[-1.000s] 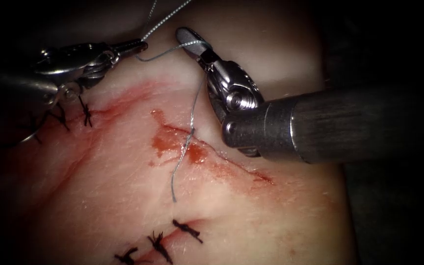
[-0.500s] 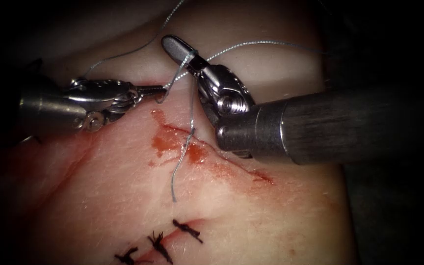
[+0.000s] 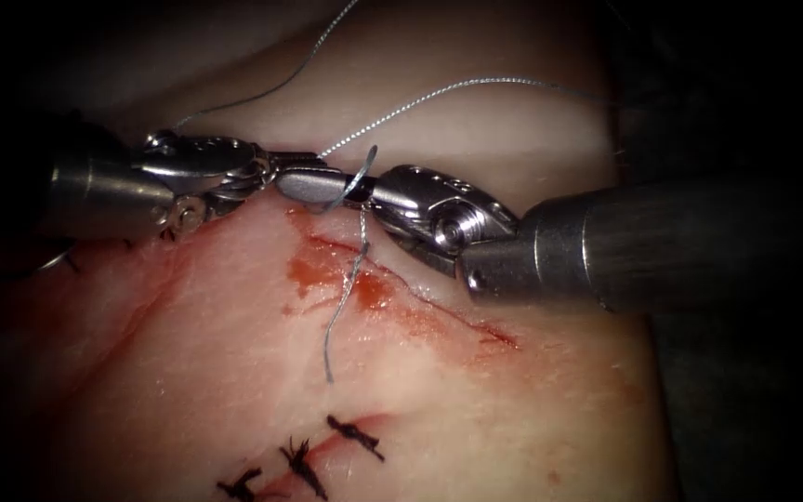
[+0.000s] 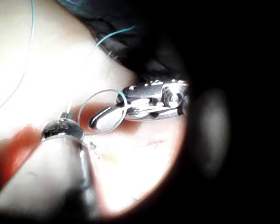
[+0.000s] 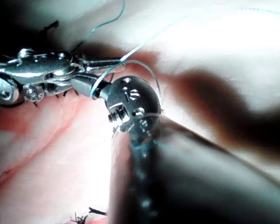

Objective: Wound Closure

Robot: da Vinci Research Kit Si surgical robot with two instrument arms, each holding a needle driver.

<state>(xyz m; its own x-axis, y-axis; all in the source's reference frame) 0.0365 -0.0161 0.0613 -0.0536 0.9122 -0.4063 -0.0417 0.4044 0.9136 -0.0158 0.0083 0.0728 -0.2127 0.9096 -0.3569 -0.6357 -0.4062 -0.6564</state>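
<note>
The left gripper [image 3: 288, 162] reaches in from the left, its shaft lying nearly level. Its narrow jaws are closed on the thread [image 3: 439, 90] just above the upper end of the cut [image 3: 439, 311]. The right gripper [image 3: 301, 184] comes in from the right, also almost level, and points left. Its jaws are pressed together with nothing visibly between them, and the tip lies just under and against the left gripper's tip.

One turn of thread is wrapped around the right gripper's closed jaws, close behind the tip. In the left wrist view this turn shows as a round loop [image 4: 91, 100] circling the right gripper [image 4: 102, 120], just beside the left gripper [image 4: 66, 115]. The right wrist view shows the same loop [image 5: 144, 65] arching over the right gripper [image 5: 84, 85], beside the left gripper [image 5: 102, 60].

From the meeting point one long strand runs up and to the right in a shallow arc. A second strand climbs from the left tool's wrist toward the top edge. A third drops nearly straight down from the wrapped jaws and enters the tissue [image 3: 234, 372] at the cut.

The short free tail [image 3: 330, 339] comes out on the left side of the cut. It lies nearly upright across the red fluid [image 3: 313, 270], with its end pointing down. The cut itself slants from upper left to lower right. Dark finished stitches [image 3: 355, 435] sit well below it.
</note>
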